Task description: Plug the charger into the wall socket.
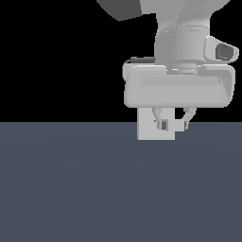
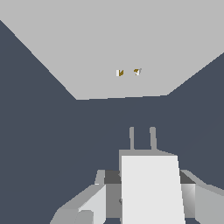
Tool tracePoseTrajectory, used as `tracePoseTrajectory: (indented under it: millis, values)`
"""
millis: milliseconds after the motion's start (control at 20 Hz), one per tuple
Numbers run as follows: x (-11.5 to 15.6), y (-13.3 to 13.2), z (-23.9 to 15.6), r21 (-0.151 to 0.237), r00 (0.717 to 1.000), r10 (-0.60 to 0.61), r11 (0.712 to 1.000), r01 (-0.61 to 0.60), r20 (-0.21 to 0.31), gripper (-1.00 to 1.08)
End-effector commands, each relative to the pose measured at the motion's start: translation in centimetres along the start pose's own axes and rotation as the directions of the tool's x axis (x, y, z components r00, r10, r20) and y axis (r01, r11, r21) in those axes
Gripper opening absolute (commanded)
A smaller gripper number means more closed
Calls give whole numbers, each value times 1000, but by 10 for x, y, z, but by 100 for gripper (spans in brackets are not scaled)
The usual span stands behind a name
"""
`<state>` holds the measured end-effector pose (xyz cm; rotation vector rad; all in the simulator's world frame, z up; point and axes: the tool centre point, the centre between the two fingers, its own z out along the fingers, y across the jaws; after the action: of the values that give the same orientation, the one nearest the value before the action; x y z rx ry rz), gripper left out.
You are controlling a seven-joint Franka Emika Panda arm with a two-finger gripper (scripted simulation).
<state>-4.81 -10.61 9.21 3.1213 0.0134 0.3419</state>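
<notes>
My gripper (image 1: 174, 125) hangs low over the floor and is shut on the charger (image 1: 176, 122), a small off-white block between the fingers. In the wrist view the charger (image 2: 151, 188) sits between the two fingers (image 2: 99, 202), its two prongs (image 2: 152, 139) pointing at the wall socket (image 2: 113, 43). The socket is a pale grey slab with two small yellowish dots (image 2: 119, 72) on its face. A strip of dark floor shows between the prongs and the slab, so they are apart. In the exterior view the socket (image 1: 146, 130) stands upright just behind the gripper, partly hidden by it.
A dark blue-grey floor (image 1: 71, 189) spreads around the socket and under the arm. The arm's wide pale hand body (image 1: 179, 87) fills the upper right of the exterior view. The background above the floor is black.
</notes>
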Motion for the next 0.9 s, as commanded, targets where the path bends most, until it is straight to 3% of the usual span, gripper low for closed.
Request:
tracePoseTrajectory:
  millis: [0, 850]
  values:
    - [3, -3, -4, 7, 1000, -29, 1000, 28, 1, -100]
    - [14, -6, -5, 13, 999, -51, 999, 51, 2, -100]
